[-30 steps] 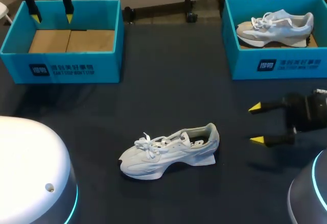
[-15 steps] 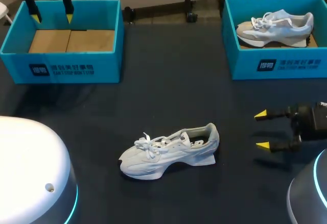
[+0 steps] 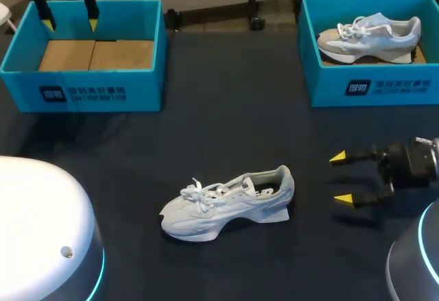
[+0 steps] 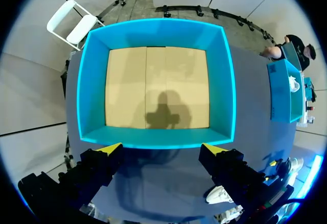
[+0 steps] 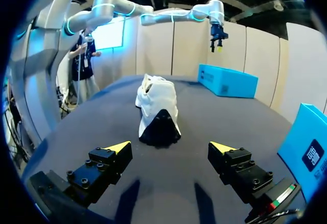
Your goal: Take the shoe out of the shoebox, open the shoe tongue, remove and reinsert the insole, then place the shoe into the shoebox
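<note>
A: Nearest to you, the pale shoe (image 3: 228, 201) stands on its sole on the dark counter (image 3: 226, 102), outside both boxes. Its toe points toward your left and its heel toward your right.

B: Your right jaws are just off that heel, low over the counter, near the shoe but apart from it. The two yellow fingertips (image 3: 337, 157) stand wide apart with nothing between them.

A: From your right wrist you get the same picture. The shoe (image 5: 157, 109) lies ahead of the spread jaws, heel end facing them, untouched.

B: Farther out now. The left shoebox (image 3: 82, 95) at the counter's far left is turquoise, and inside it you see a bare brown cardboard floor.

A: Your left jaws hang above that box, toward its far-left side, wide open and holding nothing. From your left wrist you look straight down into the box (image 4: 156, 138), with a shadow lying on the cardboard.

B: The right shoebox (image 3: 374, 85) at the far right holds a second shoe (image 3: 370, 33). It is pale too, resting on its sole with the toe toward your left.
</note>
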Controlling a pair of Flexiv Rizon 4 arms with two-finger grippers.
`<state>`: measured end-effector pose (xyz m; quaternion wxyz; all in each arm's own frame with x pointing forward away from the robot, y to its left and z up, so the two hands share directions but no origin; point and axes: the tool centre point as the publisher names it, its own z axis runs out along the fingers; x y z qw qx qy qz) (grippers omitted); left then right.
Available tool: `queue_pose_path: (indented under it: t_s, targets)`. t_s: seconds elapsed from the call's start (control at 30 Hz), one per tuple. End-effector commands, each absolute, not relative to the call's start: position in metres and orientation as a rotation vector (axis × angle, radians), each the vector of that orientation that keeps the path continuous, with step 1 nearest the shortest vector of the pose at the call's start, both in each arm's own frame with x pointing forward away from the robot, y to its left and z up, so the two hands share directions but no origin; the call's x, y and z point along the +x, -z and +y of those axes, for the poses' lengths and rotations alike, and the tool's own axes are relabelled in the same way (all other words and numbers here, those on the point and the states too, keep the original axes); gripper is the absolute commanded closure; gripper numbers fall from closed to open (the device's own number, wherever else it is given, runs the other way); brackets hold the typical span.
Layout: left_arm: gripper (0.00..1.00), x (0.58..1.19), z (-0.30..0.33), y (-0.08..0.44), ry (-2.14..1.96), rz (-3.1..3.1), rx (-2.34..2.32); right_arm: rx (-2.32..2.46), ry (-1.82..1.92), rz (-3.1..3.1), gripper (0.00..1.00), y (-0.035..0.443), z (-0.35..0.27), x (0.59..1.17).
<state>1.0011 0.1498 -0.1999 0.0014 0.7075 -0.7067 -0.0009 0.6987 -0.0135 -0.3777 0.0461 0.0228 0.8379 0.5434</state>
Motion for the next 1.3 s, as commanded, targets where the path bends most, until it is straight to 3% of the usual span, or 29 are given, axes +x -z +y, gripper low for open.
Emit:
queue_pose_path:
  t_s: [0.03, 1.3]
  targets:
    - [0.0, 1.001, 0.15, 0.2, 0.002, -2.219, 2.221, 0.061, -1.666, 2.576, 0.0, 0.382, -0.006, 0.707]
    - [0.0, 1.001, 0.15, 0.2, 0.002, -2.219, 2.221, -0.092, -1.793, 2.596, 0.0, 0.4, 0.086, 0.687]
